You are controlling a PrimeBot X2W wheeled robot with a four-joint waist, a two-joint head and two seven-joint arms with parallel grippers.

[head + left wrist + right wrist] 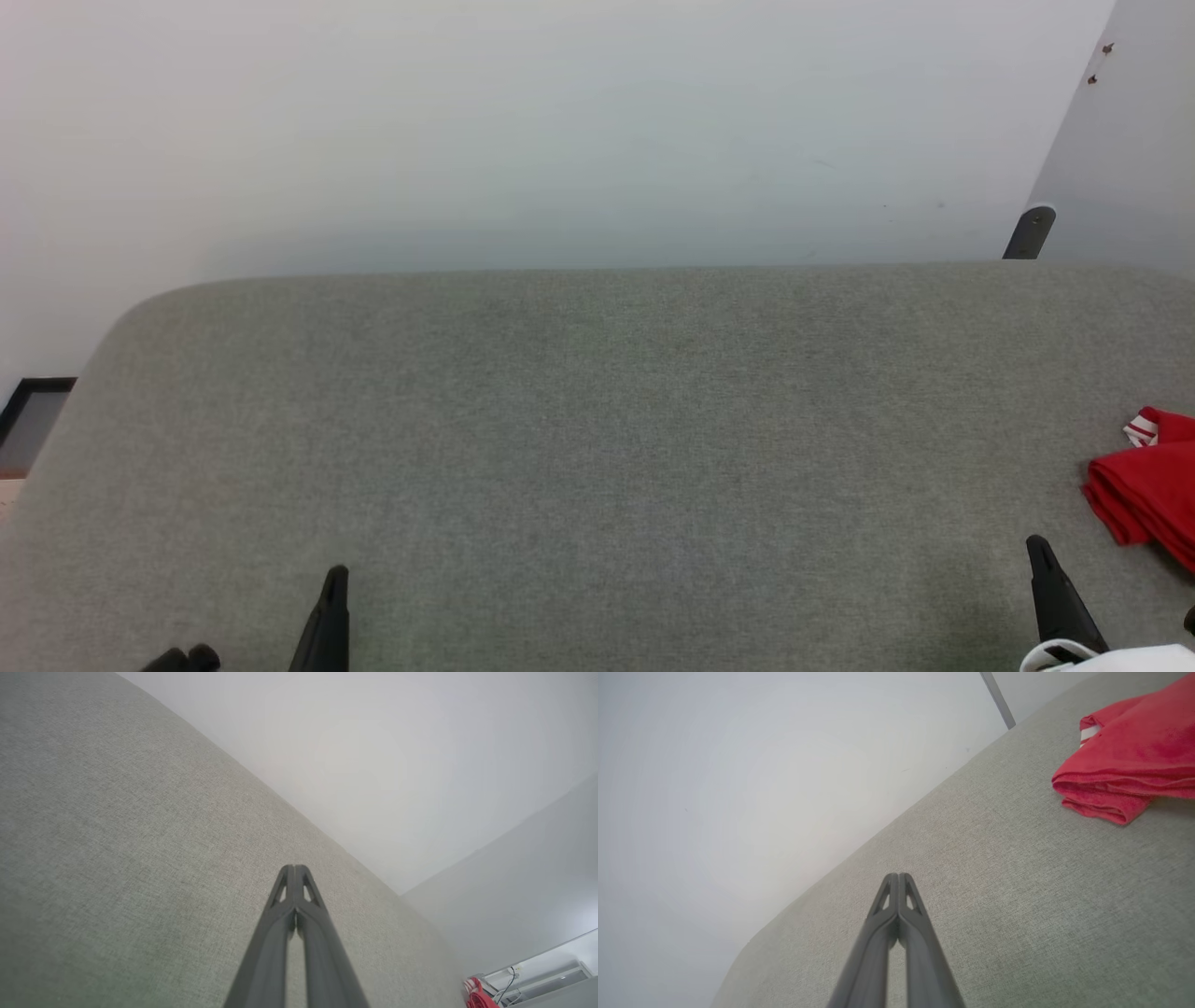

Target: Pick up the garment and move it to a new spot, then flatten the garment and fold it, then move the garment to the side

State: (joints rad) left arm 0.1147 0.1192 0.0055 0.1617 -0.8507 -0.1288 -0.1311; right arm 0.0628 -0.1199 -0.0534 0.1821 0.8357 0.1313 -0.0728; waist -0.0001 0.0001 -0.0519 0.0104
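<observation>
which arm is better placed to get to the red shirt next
Right. The right gripper is close beside the folded garment at the right side of the grey surface; the left gripper is far across it. Both are shut and empty, so opening comes first.

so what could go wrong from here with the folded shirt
1. The shirt lies at the far right of the grey surface; it may sit near the edge and slip off.
2. The shut right jaws stand close beside it; a sideways swing could snag the fold.
</observation>
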